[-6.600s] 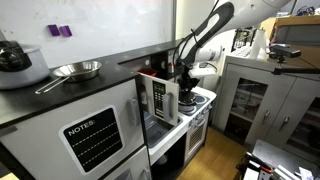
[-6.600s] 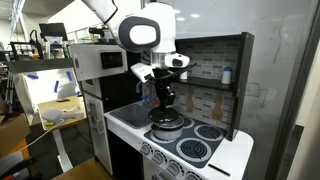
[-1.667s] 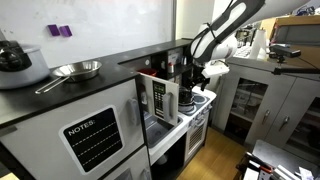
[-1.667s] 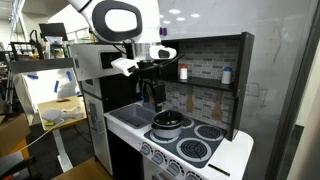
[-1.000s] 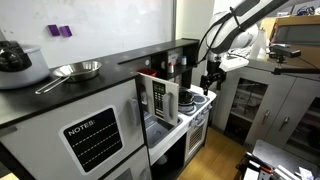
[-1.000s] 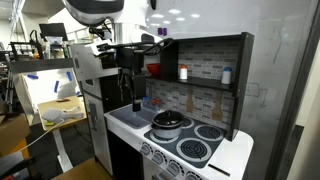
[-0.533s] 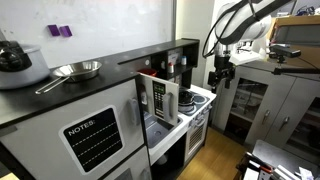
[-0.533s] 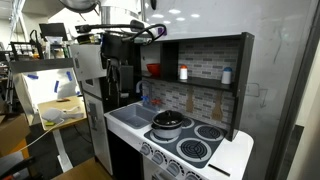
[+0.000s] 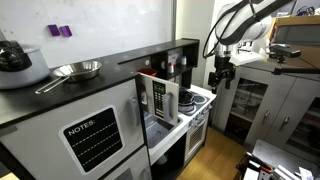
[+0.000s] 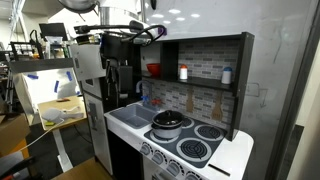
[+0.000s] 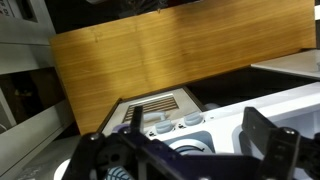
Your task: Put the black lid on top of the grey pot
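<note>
The black lid (image 10: 168, 117) is seen seated on the grey pot (image 10: 167, 129) on the stove (image 10: 222, 152), so the task is judged done. The gripper (image 9: 219, 79) is held well apart, jaws spread and empty.

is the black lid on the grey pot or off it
On. In an exterior view the black lid sits level on the grey pot, and the gripper hangs well apart from it.

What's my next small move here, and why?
Probably just hold still and call it done: the black lid appears to sit on the grey pot on the stove, and the gripper hangs off to the stove's side, open and empty.
</note>
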Controlling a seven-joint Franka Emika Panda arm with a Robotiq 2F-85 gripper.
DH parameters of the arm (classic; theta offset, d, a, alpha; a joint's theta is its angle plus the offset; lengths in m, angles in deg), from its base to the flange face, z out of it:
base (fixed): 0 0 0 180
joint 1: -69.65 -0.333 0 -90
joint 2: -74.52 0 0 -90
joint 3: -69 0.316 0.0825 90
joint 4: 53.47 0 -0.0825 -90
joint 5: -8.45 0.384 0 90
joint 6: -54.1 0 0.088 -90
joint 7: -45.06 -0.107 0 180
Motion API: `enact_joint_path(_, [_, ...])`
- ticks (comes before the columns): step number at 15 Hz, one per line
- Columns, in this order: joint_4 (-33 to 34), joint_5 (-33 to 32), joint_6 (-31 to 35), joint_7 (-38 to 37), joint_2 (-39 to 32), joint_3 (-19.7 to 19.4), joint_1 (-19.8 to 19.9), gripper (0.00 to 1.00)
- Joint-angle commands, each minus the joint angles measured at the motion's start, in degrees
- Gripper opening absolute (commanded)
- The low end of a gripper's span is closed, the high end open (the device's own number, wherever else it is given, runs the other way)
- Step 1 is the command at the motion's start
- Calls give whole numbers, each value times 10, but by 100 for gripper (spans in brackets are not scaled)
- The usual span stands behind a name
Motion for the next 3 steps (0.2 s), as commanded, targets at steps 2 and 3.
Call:
enact_joint_path(2, [1,0,-2,0,0,1,1,100])
enact_joint_path(3, [1,0,-2,0,0,1,1,100])
